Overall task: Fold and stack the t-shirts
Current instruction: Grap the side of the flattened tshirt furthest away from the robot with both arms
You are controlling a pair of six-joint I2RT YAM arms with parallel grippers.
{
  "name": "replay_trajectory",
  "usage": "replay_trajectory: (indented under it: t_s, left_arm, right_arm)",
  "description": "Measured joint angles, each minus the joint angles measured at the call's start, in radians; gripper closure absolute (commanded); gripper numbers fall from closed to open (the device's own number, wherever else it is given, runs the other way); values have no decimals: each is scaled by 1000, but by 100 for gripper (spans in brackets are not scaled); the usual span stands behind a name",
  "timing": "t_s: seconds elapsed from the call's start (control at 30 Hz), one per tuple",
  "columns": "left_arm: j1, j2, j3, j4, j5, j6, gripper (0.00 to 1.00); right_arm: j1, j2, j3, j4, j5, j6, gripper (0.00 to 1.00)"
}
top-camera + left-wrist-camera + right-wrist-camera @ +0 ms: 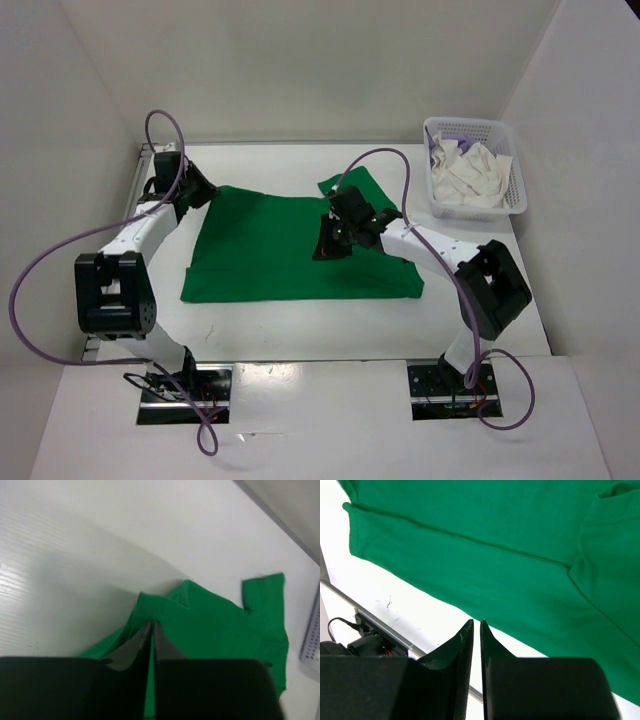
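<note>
The bright green t-shirt [270,250] lies spread flat across the middle of the table, one sleeve [352,185] sticking out at the far right. My left gripper [207,190] is at its far left corner. In the left wrist view that gripper [151,623] is shut on a raised fold of the green t-shirt [215,620], and cloth shows between the fingers. My right gripper [330,245] hovers over the shirt's right half. In the right wrist view it [476,622] is shut with nothing in it, and the green t-shirt [495,540] lies below. The white t-shirt [470,178] and some lavender cloth [438,152] sit crumpled in the basket.
The white lattice basket [515,185] stands at the back right corner, and its edge [311,635] shows in the left wrist view. White walls close in the table at the back and on both sides. Purple cables loop off both arms. A metal rail [380,622] runs along the near table edge.
</note>
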Motion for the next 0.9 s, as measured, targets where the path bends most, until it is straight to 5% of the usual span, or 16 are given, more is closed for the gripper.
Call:
replay_trajectory:
  t_s: [0.03,0.07,0.1,0.43,0.63,0.9]
  left_arm:
    - [-8,-35,-11,6,5,-3,72]
    - [-16,-60,-19,10,6,-6,48]
    - [-21,-77,-27,13,2,1,42]
    - [-3,10,9,21,-122,-8,45]
    - [-7,136,93,7,-77,35,68]
    - [-271,-1,-51,-60,-132,200,58]
  right_arm:
    - [-1,2,0,0,0,0,86]
    - [-2,4,2,0,0,0,84]
    - [-2,8,4,0,-1,-1,84]
    - [-2,26,30,-3,-4,-14,84]
    - [-10,26,30,-7,3,-22,84]
    - [-64,26,30,-6,4,-23,84]
